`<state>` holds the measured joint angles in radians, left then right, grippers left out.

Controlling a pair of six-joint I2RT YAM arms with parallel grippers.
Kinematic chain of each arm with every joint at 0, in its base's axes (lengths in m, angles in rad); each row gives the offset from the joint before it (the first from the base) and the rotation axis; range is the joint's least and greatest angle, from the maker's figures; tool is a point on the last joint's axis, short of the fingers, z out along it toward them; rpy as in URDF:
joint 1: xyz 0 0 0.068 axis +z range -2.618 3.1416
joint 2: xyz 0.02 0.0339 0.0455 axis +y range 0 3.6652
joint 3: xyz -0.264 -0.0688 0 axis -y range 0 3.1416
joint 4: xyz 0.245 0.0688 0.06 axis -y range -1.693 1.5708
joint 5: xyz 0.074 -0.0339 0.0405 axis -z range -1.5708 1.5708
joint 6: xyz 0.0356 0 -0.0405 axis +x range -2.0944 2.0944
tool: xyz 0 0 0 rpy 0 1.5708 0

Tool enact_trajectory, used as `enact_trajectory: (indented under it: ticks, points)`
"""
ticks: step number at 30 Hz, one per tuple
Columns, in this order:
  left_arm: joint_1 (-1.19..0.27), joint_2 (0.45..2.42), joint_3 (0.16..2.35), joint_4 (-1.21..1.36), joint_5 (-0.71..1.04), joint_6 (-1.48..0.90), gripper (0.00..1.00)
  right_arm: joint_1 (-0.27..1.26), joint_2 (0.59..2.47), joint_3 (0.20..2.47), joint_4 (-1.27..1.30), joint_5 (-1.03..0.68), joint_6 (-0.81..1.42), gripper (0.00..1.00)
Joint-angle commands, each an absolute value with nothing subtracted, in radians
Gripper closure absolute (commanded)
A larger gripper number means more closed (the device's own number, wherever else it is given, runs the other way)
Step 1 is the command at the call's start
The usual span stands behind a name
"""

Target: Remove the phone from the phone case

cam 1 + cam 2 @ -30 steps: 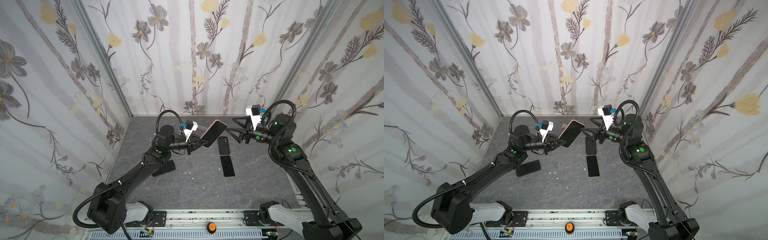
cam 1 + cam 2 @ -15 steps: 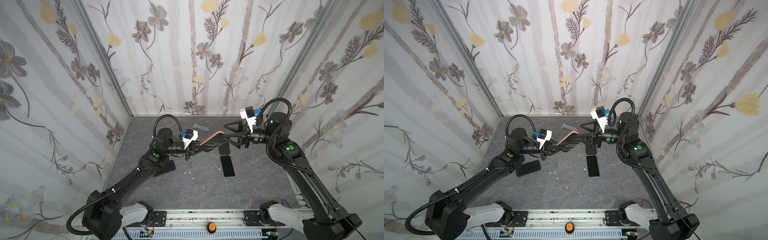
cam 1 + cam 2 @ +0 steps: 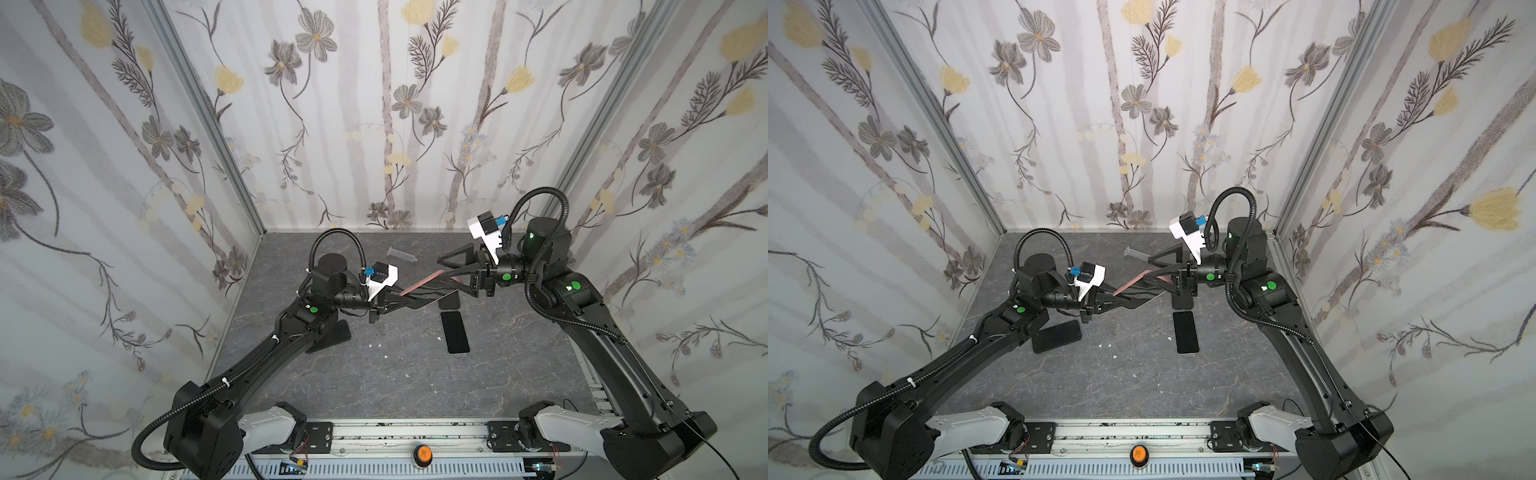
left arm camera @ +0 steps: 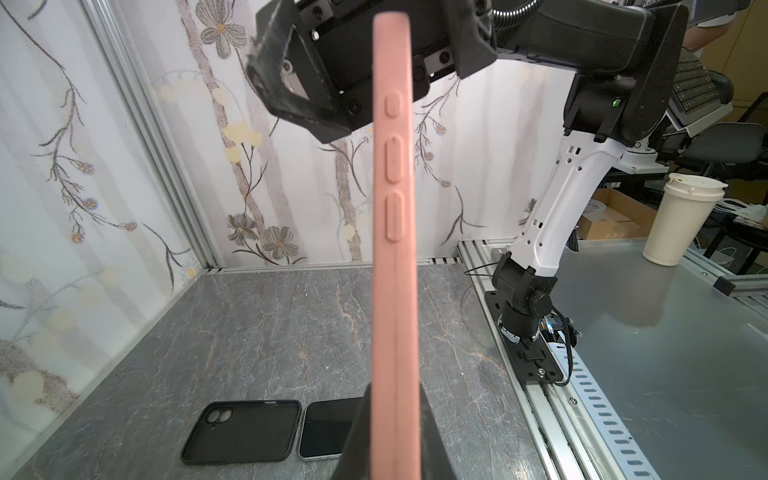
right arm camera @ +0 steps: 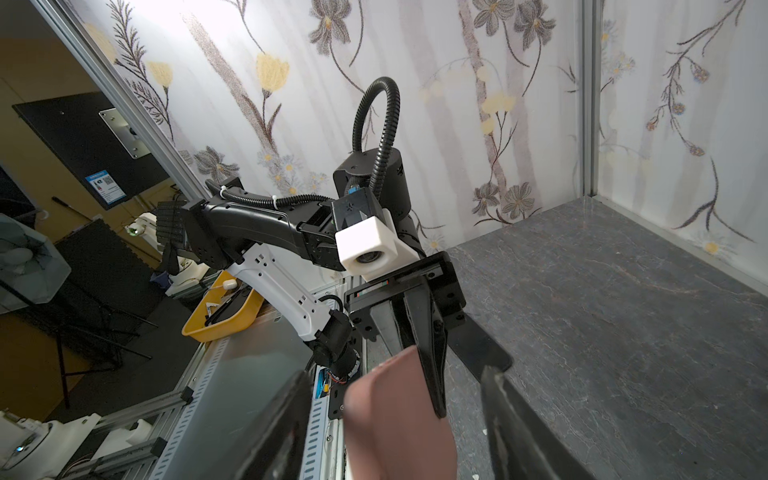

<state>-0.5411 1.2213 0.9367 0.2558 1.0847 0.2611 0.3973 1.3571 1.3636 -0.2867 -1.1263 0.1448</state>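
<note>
Left gripper (image 3: 392, 300) clamped on one end of the salmon-pink rubbery phone case (image 4: 392, 249), held aloft; jaws of right gripper (image 5: 397, 419) straddle the other end, parted, clear of it.

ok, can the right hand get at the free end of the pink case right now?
Probably yes. The right hand straddles the free end of the pink case, jaws open either side, nothing between. The left hand grips the opposite end.
</note>
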Motion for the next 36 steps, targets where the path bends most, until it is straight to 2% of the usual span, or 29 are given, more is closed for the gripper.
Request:
enact_trajectory:
  ticks: [1,12,18,24,32,36]
  points:
    - [-0.542,1.219,0.951,0.266,1.100,0.286,1.00,0.403,1.369,1.382,-0.338,-1.126,0.097,0.39]
    - [-0.541,1.212,0.957,0.261,1.095,0.281,1.00,0.421,1.377,1.381,-0.336,-1.138,0.126,0.60]
    - [-0.542,1.210,0.962,0.234,1.033,0.334,1.00,0.420,1.368,1.346,-0.222,-1.158,0.291,0.67]
    - [-0.540,1.228,0.989,0.209,0.982,0.391,1.00,0.417,1.370,1.308,-0.126,-1.157,0.433,0.67]
    - [-0.538,1.230,1.001,0.204,0.934,0.429,1.00,0.416,1.370,1.293,-0.072,-1.137,0.512,0.63]
    - [-0.536,1.230,0.999,0.201,0.917,0.446,1.00,0.410,1.381,1.290,-0.067,-1.127,0.532,0.65]
